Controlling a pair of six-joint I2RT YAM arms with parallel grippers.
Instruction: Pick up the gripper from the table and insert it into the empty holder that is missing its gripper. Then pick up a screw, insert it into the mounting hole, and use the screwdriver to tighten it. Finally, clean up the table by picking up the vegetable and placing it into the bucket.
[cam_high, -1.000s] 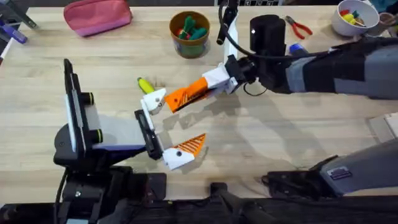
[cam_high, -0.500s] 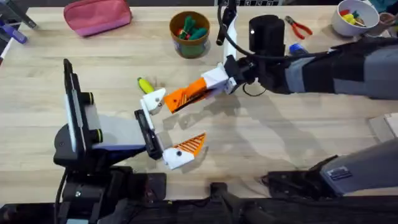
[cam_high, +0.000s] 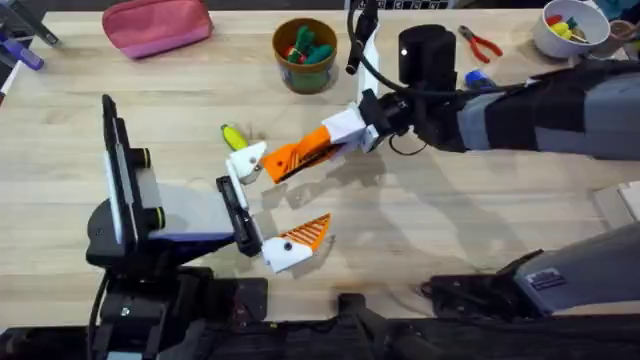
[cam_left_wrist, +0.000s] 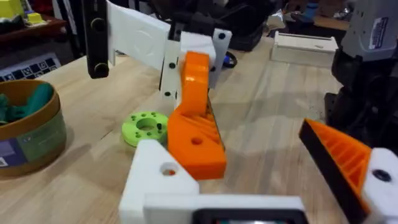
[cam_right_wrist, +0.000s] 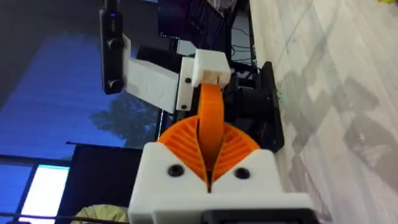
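We are seeing the right gripper (cam_high: 318, 150) clamping its orange ribbed pads together on nothing, with its long axis lying slantwise across the table and its narrow end pointing at the holder (cam_high: 250, 158). The closed pads are touching that white base on the left gripper (cam_high: 280, 205), whose fingers are standing well apart. Just beyond the holder the yellow vegetable (cam_high: 234, 137) is lying on the table (cam_high: 420, 230). Farther back, the bucket (cam_high: 305, 55) is holding green and red toy pieces, and a white bowl (cam_high: 568, 30) is holding colourful bits.
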